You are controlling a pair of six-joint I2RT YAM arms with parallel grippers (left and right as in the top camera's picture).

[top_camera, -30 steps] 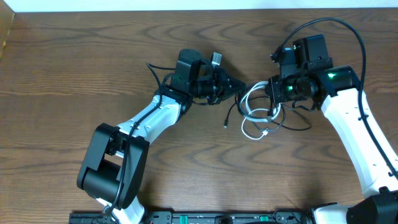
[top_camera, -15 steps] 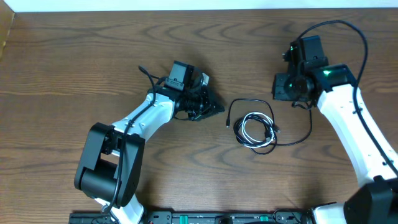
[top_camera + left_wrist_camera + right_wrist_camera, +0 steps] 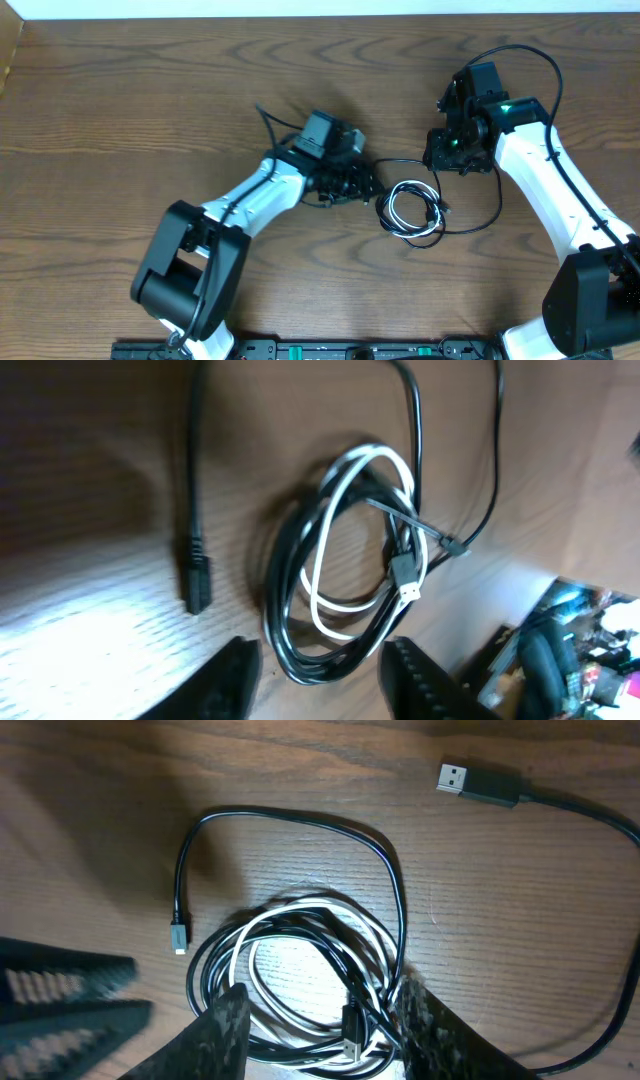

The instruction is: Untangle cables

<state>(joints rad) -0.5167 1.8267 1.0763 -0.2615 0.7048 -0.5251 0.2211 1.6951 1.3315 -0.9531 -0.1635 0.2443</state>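
The white cord [image 3: 392, 212] and the black cord [image 3: 497, 205] lie coiled together on the table, the white loop [image 3: 312, 575] inside the black loops [image 3: 195, 460]. My left gripper [image 3: 370, 187] is open and empty at the coil's left edge; in its wrist view the jaws [image 3: 320, 685] straddle the coil's near end without touching it. My right gripper [image 3: 441, 158] is open and empty just above and right of the coil [image 3: 262, 920], with the jaws [image 3: 325, 1035] over its near side. A black USB plug [image 3: 480, 782] and a small plug [image 3: 178, 935] lie loose.
The wooden table [image 3: 120, 120] stretches around the arms. The black cord's long tail loops out to the right of the coil under my right arm [image 3: 540, 190]. The left gripper's fingers [image 3: 60, 990] show at the left of the right wrist view.
A second ago both grippers were at the cables; the coil then lay free on the table. My left gripper has moved back right to the coil; my right gripper shifted slightly left.
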